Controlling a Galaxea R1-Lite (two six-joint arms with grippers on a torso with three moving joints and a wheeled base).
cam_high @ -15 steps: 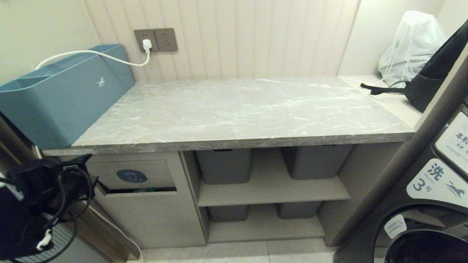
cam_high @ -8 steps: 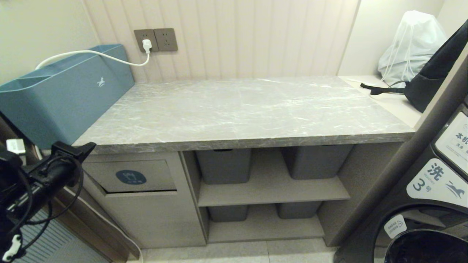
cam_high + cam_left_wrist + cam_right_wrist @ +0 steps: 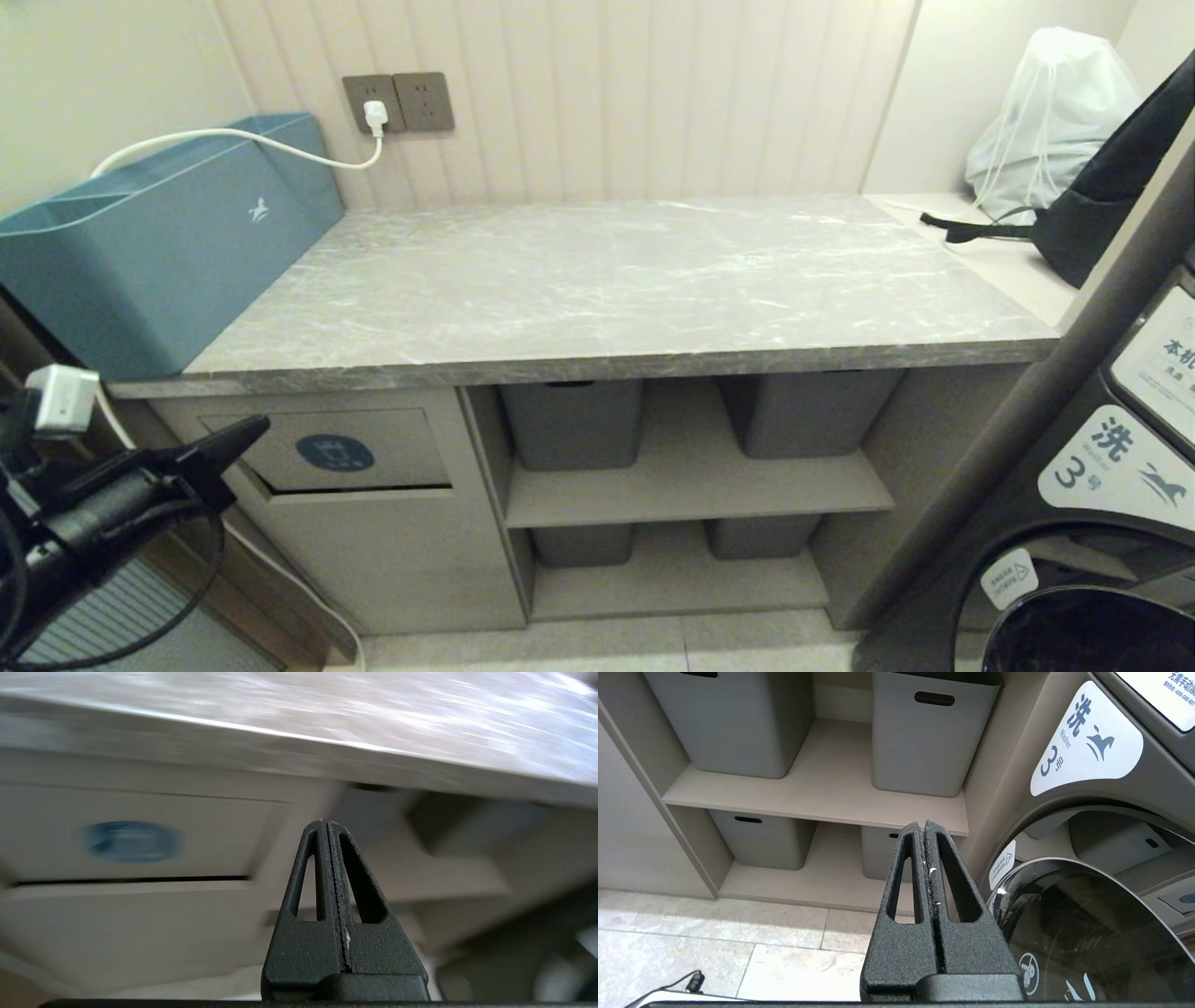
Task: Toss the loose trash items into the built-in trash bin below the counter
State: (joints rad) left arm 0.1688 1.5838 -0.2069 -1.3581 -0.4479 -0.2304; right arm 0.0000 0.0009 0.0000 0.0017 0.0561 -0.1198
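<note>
I see the built-in trash bin (image 3: pixel 341 453) as a beige cabinet front under the left end of the long grey marble-look stone table (image 3: pixel 597 280). Its rectangular tilting flap carries a dark blue oval sticker (image 3: pixel 335 453) with a white icon, and only a thin dark slit shows along the flap's lower edge. I can find no cardboard scraps in any view, so I cannot tell where they are.

My left gripper (image 3: pixel 250 431) comes in from about 8 o'clock in the head view, its black tip pointing toward 2 o'clock at the flap's left edge, just short of the sticker; I cannot tell whether it touches the cabinet. Cables loop beneath the arm. My left wrist view shows the two fingers (image 3: pixel 322 877) pressed flat together with nothing between them.

The right gripper (image 3: pixel 925 877) never enters the head view. Its own wrist camera shows it closed and empty, hanging above the pale floor tiles (image 3: pixel 714 933), facing the grey plastic storage tubs (image 3: pixel 738 718) on the open shelves, with a washing machine door (image 3: pixel 1087 924) at 4 o'clock. A large teal-blue box (image 3: pixel 159 252) sits at the table's 9 o'clock end.
</note>
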